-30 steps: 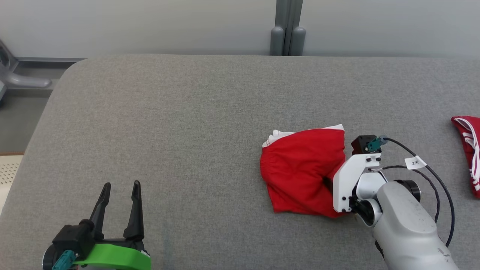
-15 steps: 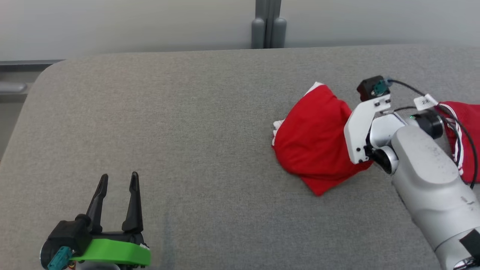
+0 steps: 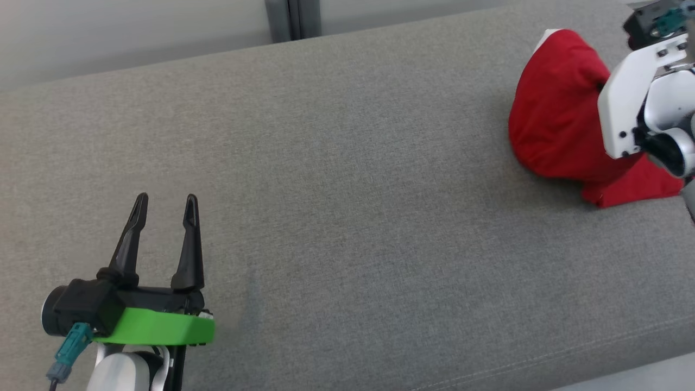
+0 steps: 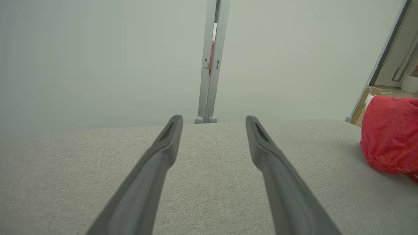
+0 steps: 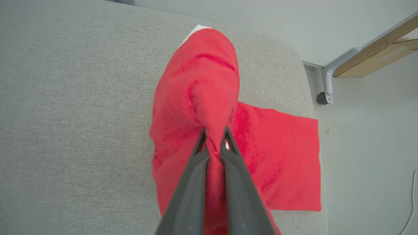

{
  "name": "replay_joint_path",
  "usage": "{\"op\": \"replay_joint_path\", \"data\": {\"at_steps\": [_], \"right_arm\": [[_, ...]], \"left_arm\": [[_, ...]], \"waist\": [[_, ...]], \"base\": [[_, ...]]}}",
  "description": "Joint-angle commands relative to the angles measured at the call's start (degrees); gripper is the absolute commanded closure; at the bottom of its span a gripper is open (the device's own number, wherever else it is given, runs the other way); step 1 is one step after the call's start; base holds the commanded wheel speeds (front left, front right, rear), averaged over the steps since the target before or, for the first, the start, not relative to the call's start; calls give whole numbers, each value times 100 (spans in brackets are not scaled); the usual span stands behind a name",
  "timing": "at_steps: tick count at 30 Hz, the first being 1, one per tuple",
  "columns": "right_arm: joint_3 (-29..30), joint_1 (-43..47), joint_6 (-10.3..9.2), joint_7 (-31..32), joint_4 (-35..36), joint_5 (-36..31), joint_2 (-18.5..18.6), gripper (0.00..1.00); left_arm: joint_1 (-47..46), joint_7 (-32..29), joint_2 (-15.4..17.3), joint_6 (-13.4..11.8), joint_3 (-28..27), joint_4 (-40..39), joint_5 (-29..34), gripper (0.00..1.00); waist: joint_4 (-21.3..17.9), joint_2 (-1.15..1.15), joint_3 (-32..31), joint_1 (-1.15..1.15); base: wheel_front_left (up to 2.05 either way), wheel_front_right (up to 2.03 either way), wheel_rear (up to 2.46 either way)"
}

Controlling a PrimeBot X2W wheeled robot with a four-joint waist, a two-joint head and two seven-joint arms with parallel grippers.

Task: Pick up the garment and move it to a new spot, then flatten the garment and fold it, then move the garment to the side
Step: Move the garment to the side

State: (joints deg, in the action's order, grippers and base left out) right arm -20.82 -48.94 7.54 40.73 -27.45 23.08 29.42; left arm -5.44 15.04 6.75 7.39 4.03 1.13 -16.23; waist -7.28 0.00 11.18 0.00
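Grey padded table [image 3: 347, 217] before a pale wall [image 3: 136, 32].

Looks like a lab or test room, going by the grey cloth-covered table [image 3: 347, 190] and plain pale partition panels [image 4: 98, 58] on grey posts [image 4: 205, 91].

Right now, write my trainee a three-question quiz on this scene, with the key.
1. True or false: the right gripper is shut on the red garment.
2. The left gripper is: A) open over the grey tabletop; B) pinching the garment; C) holding a towel.
3. What colour trim shows at the garment's far tip?
Key: 1 true; 2 A; 3 white.
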Motion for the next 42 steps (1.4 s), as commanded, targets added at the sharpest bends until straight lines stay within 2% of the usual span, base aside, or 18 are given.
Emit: {"op": "replay_joint_path", "data": {"at_steps": [1, 7, 12, 16, 17, 18, 25, 30, 36, 42], "right_arm": [[94, 81, -10, -53, 33, -40, 80, 100], [636, 239, -11, -519, -54, -254, 328, 100], [1211, 366, -11, -1022, -461, -534, 539, 100], [1647, 437, -11, -1632, -799, -1009, 681, 100], [1726, 480, -11, -1819, -897, -1159, 669, 38], [1780, 504, -11, -1979, -972, -1250, 675, 0], [2438, 482, -11, -2805, -1608, -2054, 523, 0], [2829, 585, -11, -3421, -1545, -2213, 238, 0], [2772, 1141, -11, -4132, -742, -1952, -194, 0], [2393, 2135, -11, -4418, 501, -1501, -531, 0]], "left_arm": [[-138, 15, 92, 16, 29, -26, 70, 0], [-418, 15, 324, 16, 209, -72, 89, 0], [-672, 14, 543, 16, 358, -127, 88, 0], [-821, -18, 672, 16, 436, -213, 96, 0], [-859, -23, 702, 16, 449, -232, 100, 0], [-889, -40, 721, 16, 461, -241, 93, 0], [-986, -70, 709, -2, 549, -195, 89, 0], [-829, -28, 593, -45, 506, 12, -33, 0], [-456, 9, 453, -126, 353, 234, -185, 0], [45, 16, 336, -181, 115, 371, -309, 0]], "waist": [[-431, 0, 497, 0], [-465, 0, 963, 0], [-274, 0, 1388, 0], [-118, 0, 1604, 0], [-79, 0, 1641, 0], [-50, 0, 1663, 0], [32, 0, 1534, 0], [60, 0, 1131, 0], [132, 0, 418, 0], [243, 0, -278, 0]], "base": [[0, 0, 0], [0, 0, 0], [0, 0, 0], [0, 0, 0], [0, 0, 0], [0, 0, 0], [0, 0, 0], [0, 0, 0], [0, 0, 0], [0, 0, 0]]}}
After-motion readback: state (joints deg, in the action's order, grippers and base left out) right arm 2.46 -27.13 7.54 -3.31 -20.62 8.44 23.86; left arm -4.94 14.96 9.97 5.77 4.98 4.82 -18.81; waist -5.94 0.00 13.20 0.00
